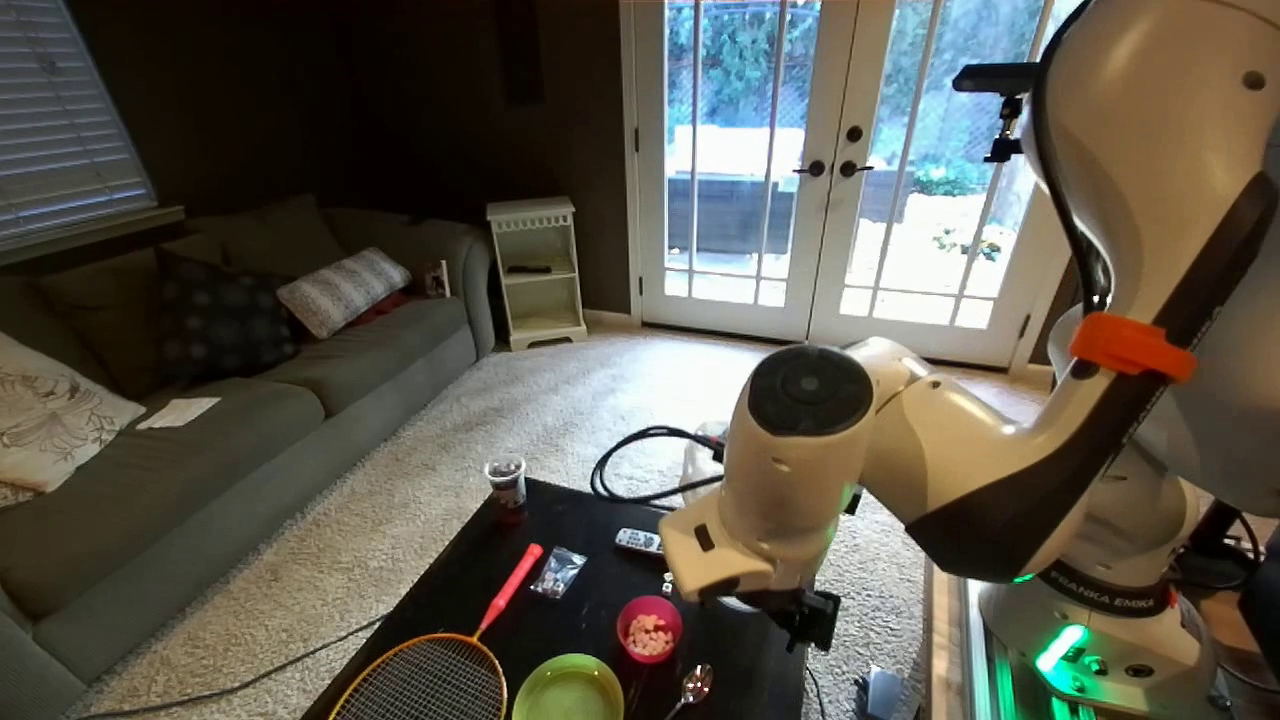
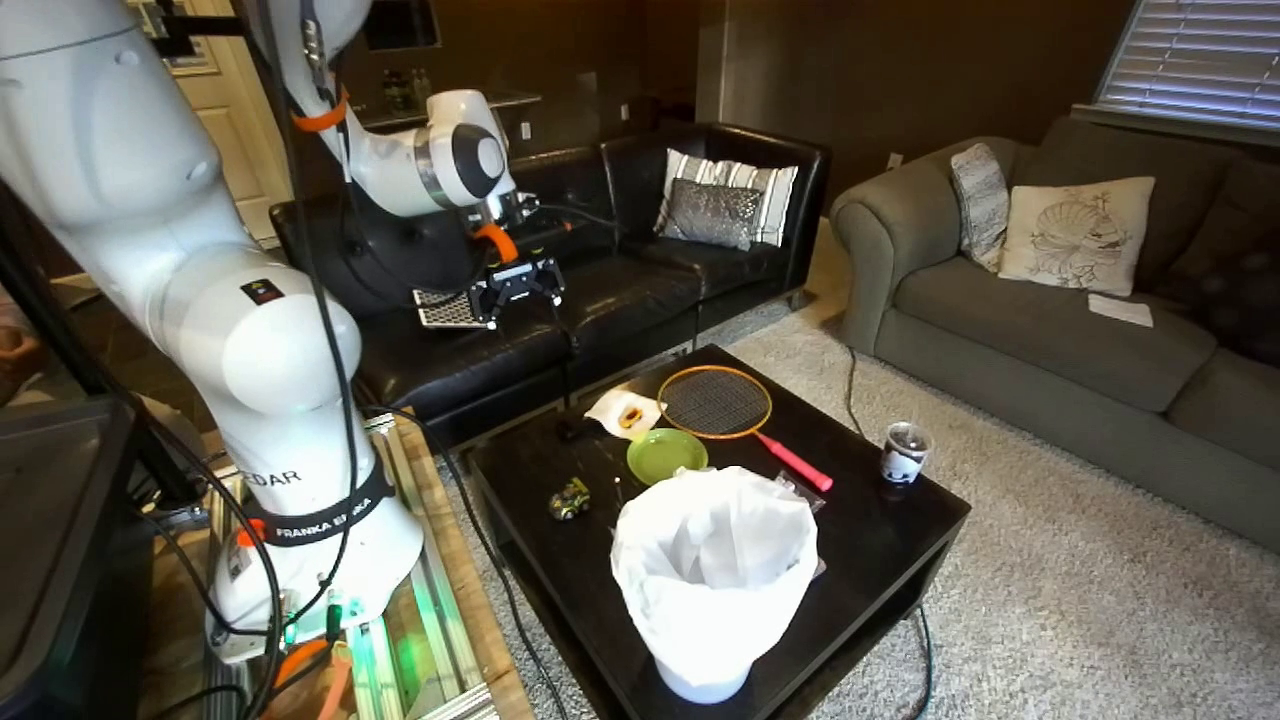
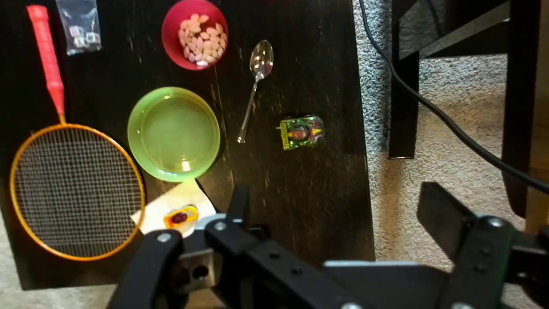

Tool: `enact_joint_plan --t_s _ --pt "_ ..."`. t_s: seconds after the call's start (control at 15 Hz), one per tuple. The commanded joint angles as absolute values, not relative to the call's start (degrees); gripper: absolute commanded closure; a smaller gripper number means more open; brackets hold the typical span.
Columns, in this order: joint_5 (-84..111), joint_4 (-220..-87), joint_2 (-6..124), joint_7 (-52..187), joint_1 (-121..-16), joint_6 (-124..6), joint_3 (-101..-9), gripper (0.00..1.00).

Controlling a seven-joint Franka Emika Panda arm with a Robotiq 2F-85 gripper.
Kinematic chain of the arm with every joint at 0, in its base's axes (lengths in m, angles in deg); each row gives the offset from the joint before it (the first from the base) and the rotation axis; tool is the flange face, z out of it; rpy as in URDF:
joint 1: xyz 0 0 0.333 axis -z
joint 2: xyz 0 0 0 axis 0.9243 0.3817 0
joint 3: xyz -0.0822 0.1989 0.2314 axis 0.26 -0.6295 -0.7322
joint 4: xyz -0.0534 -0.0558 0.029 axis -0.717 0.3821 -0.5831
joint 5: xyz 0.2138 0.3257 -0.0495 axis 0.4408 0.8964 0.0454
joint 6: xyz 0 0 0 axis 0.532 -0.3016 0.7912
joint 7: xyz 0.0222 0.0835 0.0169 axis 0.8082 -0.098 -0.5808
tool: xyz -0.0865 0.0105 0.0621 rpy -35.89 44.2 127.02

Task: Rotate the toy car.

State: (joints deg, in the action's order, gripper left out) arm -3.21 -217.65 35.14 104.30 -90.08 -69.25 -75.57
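A small green and yellow toy car (image 3: 301,132) lies on the dark table (image 3: 300,223) near its edge, right of the spoon in the wrist view. It also shows in an exterior view (image 2: 570,499); in the remaining exterior view I cannot see it. My gripper (image 3: 336,201) is open, with its fingers wide apart and nothing between them. The car lies ahead of the fingertips in the wrist view, apart from them. The gripper is raised well above the table in an exterior view (image 2: 518,285) and shows partly behind the wrist in an exterior view (image 1: 812,622).
Around the car are a spoon (image 3: 253,86), a green plate (image 3: 173,134), a pink bowl (image 3: 171,40) of pale pieces and a racket (image 3: 77,193). An orange-yellow item (image 3: 181,216) sits on a napkin (image 3: 154,214). A white-lined bin (image 2: 715,590) stands at the table's end.
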Motion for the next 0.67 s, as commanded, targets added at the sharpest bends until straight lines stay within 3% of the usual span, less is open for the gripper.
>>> enact_joint_plan --t_s 0.0,0.4,0.6 --pt "-11.31 -212.0 48.47 106.01 -89.04 -72.86 -77.61 0.0" --pt "-25.81 -201.08 66.45 109.17 -88.56 -71.81 -75.16 0.0" --pt "-24.43 -202.57 65.04 108.91 -87.51 -71.65 -76.09 0.0"
